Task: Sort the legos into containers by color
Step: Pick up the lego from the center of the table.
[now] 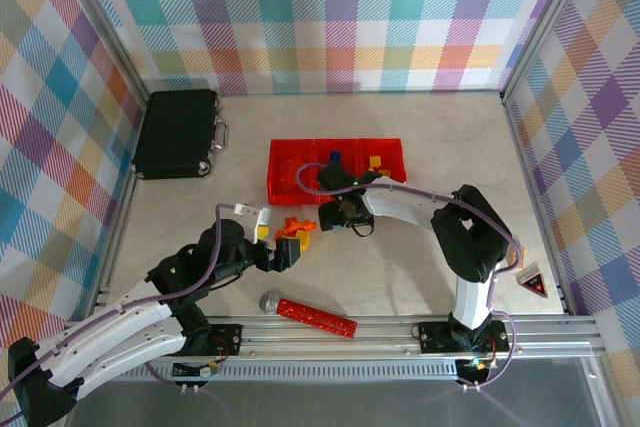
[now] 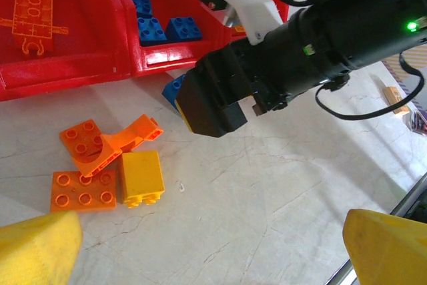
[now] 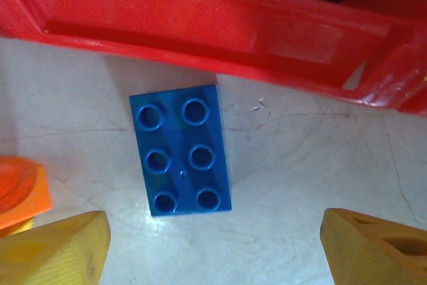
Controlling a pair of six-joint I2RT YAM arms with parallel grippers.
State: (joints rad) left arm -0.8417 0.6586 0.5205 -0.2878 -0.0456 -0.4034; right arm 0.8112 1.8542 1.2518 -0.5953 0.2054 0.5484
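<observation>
- The right fingers (image 3: pixel 60 251) stand spread and hold nothing. The blue brick (image 3: pixel 181 150) lies studs-up on the surface (image 3: pixel 300 165) between them, touching neither.
- Just beyond the brick's far end runs the front wall of the red containers (image 3: pixel 200 25). Risk: a descent carried too far forward lands the fingertips on that wall and shoves the row of bins.
- The brick sits slightly skewed to the closing line. Risk: one finger meets a corner first, and the brick turns or slips out instead of seating.
- The left fingers (image 2: pixel 40 251) are released wide and empty. Ahead of them a yellow brick (image 2: pixel 141 177) lies against an orange six-stud brick (image 2: pixel 83 188), with an orange arched piece (image 2: pixel 127 139) just beside. Risk: closing on one drags a neighbour, so mixed colours reach one bin.
- The right wrist hangs just beyond the left fingers. Risk: a left-arm advance now strikes it.
</observation>
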